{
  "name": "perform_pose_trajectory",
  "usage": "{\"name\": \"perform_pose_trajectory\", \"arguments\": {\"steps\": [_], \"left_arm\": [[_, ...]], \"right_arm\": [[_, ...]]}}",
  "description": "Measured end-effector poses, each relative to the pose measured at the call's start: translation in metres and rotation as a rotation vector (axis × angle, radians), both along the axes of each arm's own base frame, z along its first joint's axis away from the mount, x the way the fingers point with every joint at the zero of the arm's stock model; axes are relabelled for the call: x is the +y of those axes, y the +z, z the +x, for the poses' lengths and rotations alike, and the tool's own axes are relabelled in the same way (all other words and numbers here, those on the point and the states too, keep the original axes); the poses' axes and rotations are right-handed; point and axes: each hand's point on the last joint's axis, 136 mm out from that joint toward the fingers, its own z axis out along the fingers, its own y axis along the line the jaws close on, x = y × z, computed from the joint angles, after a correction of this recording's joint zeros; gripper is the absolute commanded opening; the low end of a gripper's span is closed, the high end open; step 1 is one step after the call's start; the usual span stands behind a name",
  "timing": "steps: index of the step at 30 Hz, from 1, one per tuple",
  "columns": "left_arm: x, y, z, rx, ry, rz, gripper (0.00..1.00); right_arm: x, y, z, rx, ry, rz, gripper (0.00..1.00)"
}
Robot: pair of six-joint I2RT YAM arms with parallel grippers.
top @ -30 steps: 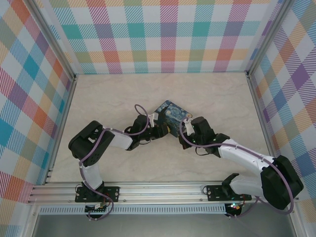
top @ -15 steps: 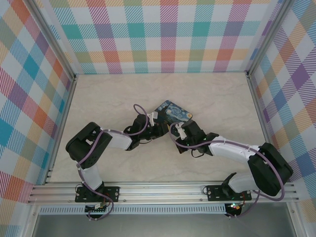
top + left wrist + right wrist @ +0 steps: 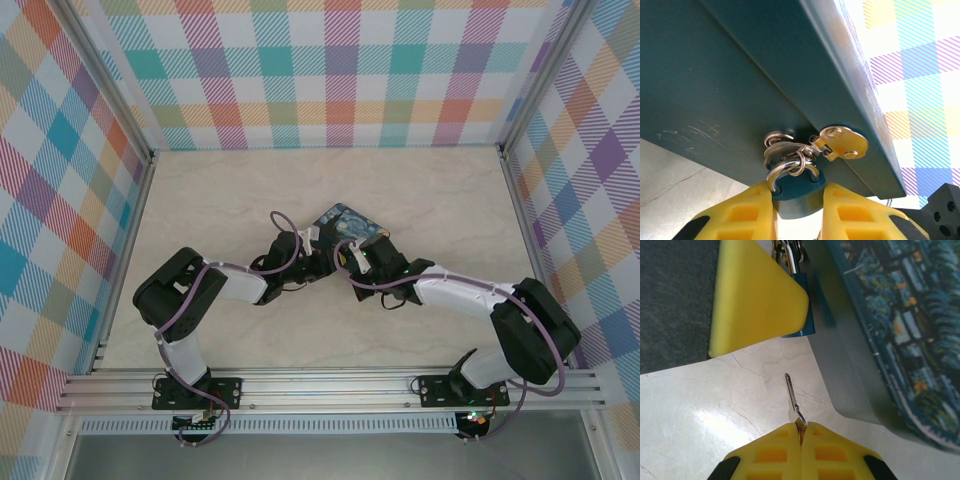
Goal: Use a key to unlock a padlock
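Currently, the left gripper (image 3: 798, 212) clamps the padlock (image 3: 796, 186) hanging on the tin (image 3: 900, 315); the right gripper (image 3: 801, 437) pinches the key (image 3: 792, 399), tip near the padlock. Insertion and turning remain.

Figure: a robotics laboratory test cell, viewed from above. Walls of pastel checked cloth (image 3: 340, 70) closed in the back and both sides and were carried on bare aluminium profile posts (image 3: 105, 78). A pale, marble-patterned surface (image 3: 220, 190) formed the floor of this enclosure. Two white-and-black jointed machines, the left arm (image 3: 190, 300) and the right arm (image 3: 470, 295), were bolted to a slotted aluminium rail (image 3: 330, 385) at the near edge.
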Motion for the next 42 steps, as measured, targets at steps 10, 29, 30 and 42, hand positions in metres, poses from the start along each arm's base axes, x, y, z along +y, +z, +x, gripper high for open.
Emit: {"name": "perform_pose_trajectory", "arguments": {"steps": [10,29,30,42], "left_arm": [[0.000,0.001,0.000,0.001,0.001,-0.001,0.21],[-0.001,0.002,-0.001,-0.003,0.003,-0.003,0.19],[-0.001,0.002,-0.001,-0.003,0.003,-0.003,0.19],[-0.001,0.002,-0.001,-0.003,0.002,-0.004,0.19]], "right_arm": [[0.004,0.000,0.009,0.005,-0.012,-0.022,0.06],[0.004,-0.002,0.013,0.015,-0.025,-0.041,0.06],[0.005,-0.002,0.014,0.013,-0.026,-0.039,0.06],[0.007,0.006,0.020,0.000,-0.036,-0.024,0.06]]}}
